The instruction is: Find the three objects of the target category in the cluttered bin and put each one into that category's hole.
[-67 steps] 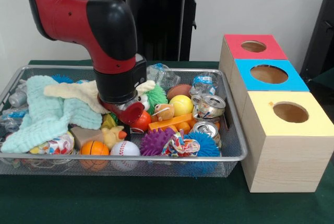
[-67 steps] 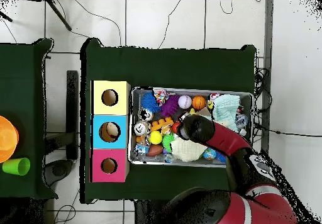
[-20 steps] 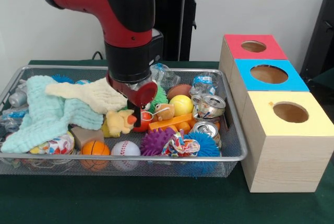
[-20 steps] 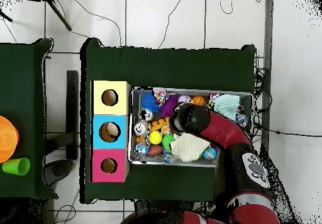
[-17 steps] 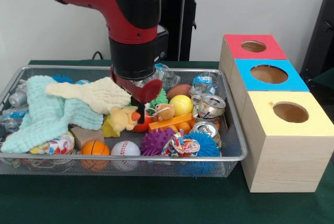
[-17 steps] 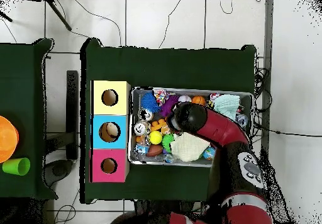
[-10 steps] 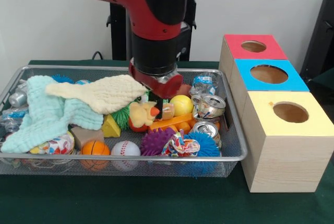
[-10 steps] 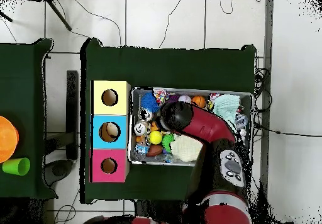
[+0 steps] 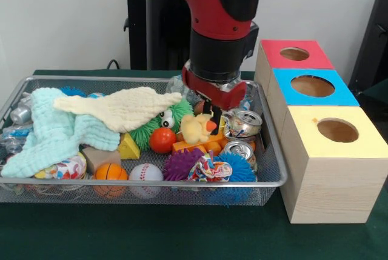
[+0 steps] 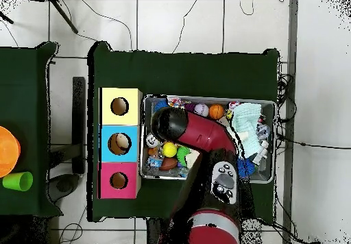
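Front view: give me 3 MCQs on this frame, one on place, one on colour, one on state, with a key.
1. Where is the yellow plush duck?
A. Inside the yellow box
B. Hanging under the gripper above the wire bin
C. On the green tablecloth

2. What colour is the top of the box farthest from the camera?
A. Red
B. Green
C. White

3. What state is the gripper in?
A. Open and empty
B. Out of sight
C. Shut on the duck

Key: 1 B, the duck hangs at the gripper, above the clutter. 2 A, the row runs yellow, blue, then red at the back. 3 C, the duck hangs from the gripper, clear of the toys below.
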`<action>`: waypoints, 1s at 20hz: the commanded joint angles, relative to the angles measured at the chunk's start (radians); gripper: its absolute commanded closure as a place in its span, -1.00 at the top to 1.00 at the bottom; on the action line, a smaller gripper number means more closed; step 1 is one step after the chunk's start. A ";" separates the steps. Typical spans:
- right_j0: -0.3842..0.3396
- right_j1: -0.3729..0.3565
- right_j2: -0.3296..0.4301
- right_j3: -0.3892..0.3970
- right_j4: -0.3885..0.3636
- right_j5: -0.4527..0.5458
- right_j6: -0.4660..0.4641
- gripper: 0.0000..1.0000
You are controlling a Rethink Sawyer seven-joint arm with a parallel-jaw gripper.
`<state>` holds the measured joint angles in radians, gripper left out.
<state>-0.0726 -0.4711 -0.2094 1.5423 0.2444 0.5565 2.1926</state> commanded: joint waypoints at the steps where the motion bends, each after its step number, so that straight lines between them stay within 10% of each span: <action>1: 0.042 0.030 -0.048 -0.038 0.094 0.127 0.348 -1.00; 20: 0.173 0.003 -0.130 -0.108 0.185 0.328 0.515 -1.00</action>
<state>0.0810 -0.4710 -0.3543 1.4384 0.3753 0.7802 2.3926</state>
